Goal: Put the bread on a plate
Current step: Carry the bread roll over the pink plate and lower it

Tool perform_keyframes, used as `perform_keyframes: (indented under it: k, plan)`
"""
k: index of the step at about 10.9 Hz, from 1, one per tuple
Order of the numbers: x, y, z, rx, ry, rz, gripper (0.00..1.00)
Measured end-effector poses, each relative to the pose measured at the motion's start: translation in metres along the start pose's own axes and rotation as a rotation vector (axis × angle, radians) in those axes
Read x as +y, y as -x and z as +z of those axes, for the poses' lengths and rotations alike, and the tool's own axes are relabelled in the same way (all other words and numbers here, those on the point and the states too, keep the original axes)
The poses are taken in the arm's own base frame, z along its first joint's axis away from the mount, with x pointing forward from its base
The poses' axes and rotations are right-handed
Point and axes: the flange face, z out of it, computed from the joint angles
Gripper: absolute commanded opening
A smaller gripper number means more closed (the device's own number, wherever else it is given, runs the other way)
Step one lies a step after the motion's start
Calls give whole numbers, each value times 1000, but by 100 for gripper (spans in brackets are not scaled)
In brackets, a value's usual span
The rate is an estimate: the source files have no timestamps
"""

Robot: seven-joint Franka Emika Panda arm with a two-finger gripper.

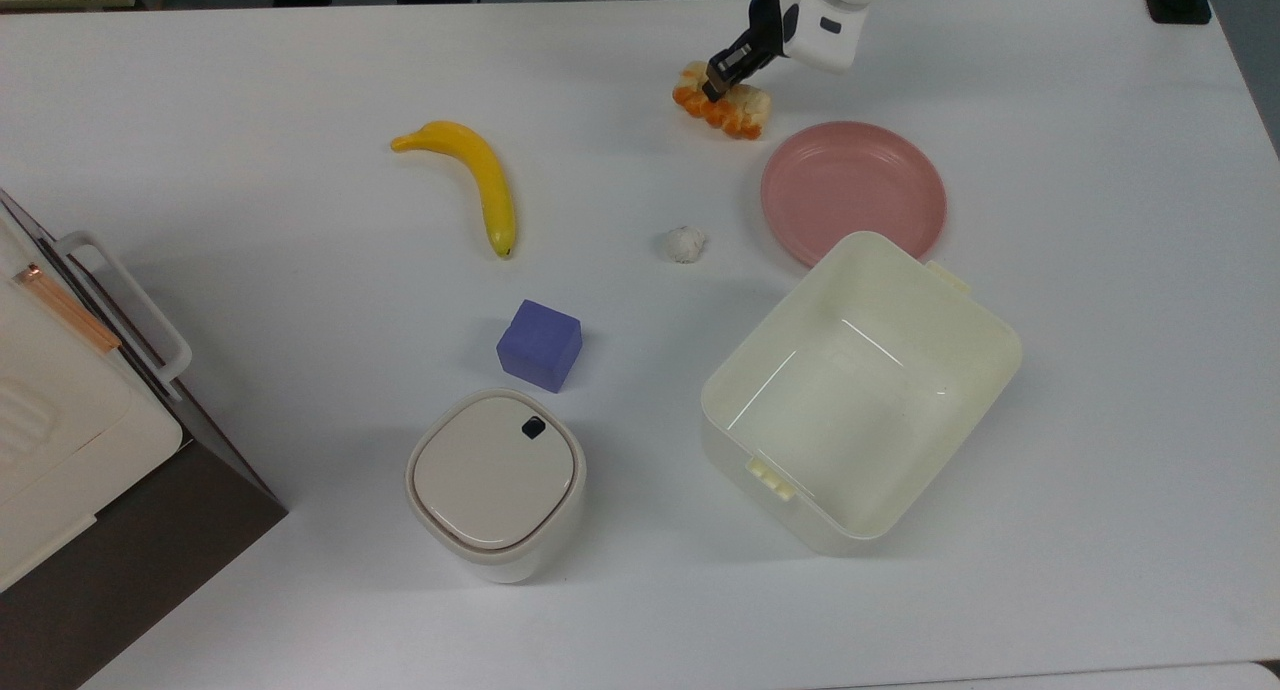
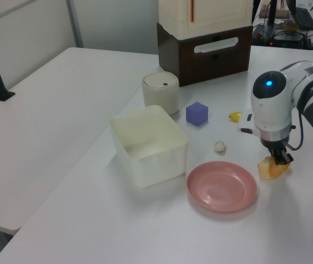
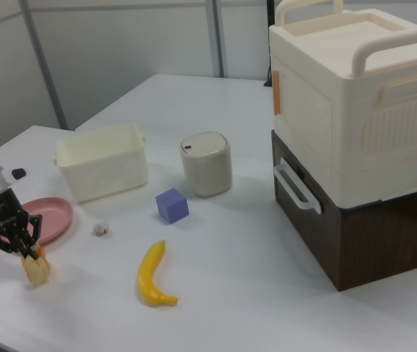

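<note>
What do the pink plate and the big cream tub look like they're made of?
The pink plate looks like matte plastic or melamine: even colour, soft sheen, moulded raised rim. The cream tub looks like glossy, slightly translucent plastic, with bright reflections inside and moulded clips.

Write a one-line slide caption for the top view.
Panda gripper down on the bread beside the empty pink plate, with banana and cream tub nearby.

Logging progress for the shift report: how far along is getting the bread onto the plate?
Early stage. Done: the gripper has reached the bread and sits down on it. In hand: the grasp itself; the bread looks to be resting on the table, beside the plate, and the fingers are closing on it. Left: lifting it, carrying it over the empty pink plate and releasing it.
</note>
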Motion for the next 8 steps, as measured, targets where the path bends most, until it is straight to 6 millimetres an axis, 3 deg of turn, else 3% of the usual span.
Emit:
perform_keyframes:
  k: [2, 6, 8]
  plan:
    - [17, -7, -23, 47, -14, 45, 0]
    - [121, 18, -113, 119, -273, 176, 0]
    - [131, 7, -128, 222, -302, 348, 0]
